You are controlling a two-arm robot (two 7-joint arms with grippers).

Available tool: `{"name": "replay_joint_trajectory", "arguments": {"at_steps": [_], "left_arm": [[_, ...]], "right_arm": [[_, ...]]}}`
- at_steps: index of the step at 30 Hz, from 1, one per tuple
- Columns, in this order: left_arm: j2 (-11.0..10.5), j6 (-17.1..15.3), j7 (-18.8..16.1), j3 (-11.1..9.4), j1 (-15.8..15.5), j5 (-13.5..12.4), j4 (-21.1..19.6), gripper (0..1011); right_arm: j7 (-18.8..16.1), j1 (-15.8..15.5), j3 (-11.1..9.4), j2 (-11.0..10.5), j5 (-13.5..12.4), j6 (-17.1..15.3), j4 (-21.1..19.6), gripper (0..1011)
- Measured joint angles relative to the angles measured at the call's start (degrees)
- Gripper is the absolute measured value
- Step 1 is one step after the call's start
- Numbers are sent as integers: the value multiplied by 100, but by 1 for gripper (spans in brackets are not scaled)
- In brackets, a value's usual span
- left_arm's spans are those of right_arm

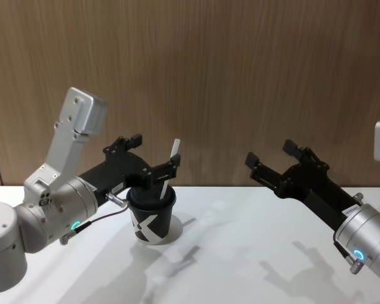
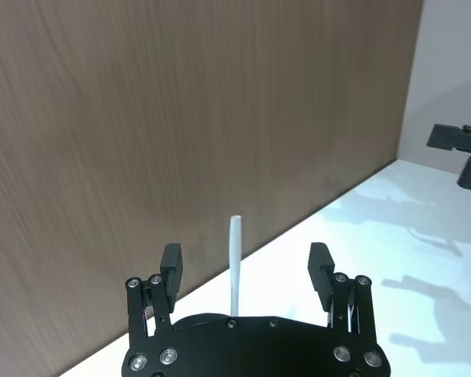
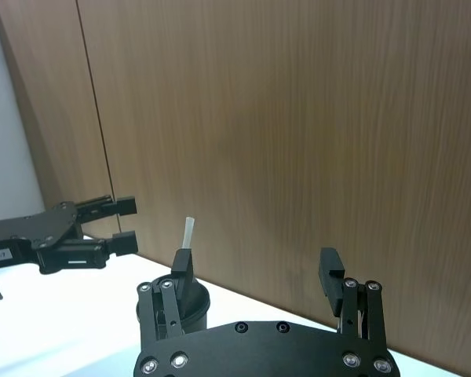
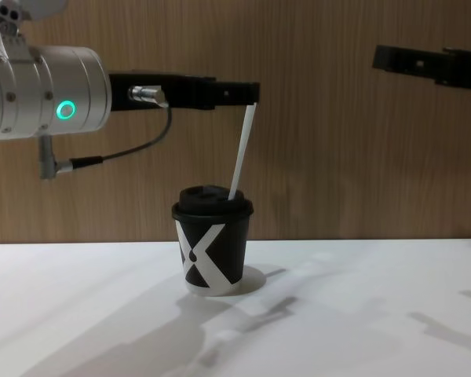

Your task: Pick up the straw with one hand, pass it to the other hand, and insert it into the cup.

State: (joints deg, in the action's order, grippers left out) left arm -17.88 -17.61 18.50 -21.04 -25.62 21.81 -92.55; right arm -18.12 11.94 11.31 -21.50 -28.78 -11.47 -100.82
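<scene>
Chest view: the straw (image 4: 241,149) stands in the lid of the cup (image 4: 212,245), tilted so its top leans toward 1 o'clock, its lower end in the lid's right side. The cup is black with a bold white X-like mark and a white base, and sits on the white table (image 4: 361,314) near the middle; no readable writing shows on it. Above the cup, at its 12 o'clock, the left gripper (image 4: 247,94) hangs level with the straw's top; in the left wrist view its fingers (image 2: 171,271) stand wide apart on either side of the straw (image 2: 235,263), touching nothing. Its silver wrist carries a glowing green ring (image 4: 65,109). At 2 o'clock from the cup, well apart, the right gripper (image 1: 271,157) hovers with jaws spread and empty. A wooden wall (image 1: 240,76) stands behind.
</scene>
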Motion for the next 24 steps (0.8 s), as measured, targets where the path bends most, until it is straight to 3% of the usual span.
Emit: {"name": "replay_joint_trajectory", "arguments": {"at_steps": [24], "left_arm": [[-95,8,205,-187,-102,20,90,1003]], "right_arm": [[75,12,-54,47,-202,-112,38,1001]]}}
